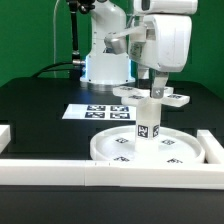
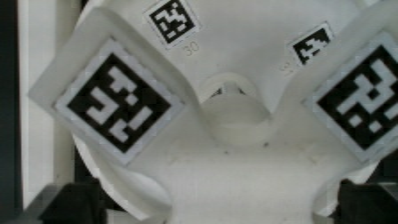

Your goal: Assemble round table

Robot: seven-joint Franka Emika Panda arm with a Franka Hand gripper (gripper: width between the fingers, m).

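We see the leg [image 1: 149,129] standing upright on the disc [image 1: 110,146], clear of the front wall [image 1: 60,170]. Our gripper [image 1: 156,93] hangs straight above it, fingers spread and empty, so we judge the way in runs down the leg's vertical axis.

The disc [image 1: 150,148] under the gripper [image 1: 157,92] looks like smooth white plastic with a soft sheen, as does the short leg [image 1: 148,126] standing on it. Their square tags [image 2: 118,98] are flat, matt black-and-white print. The table [image 1: 40,115] around them is matt black.
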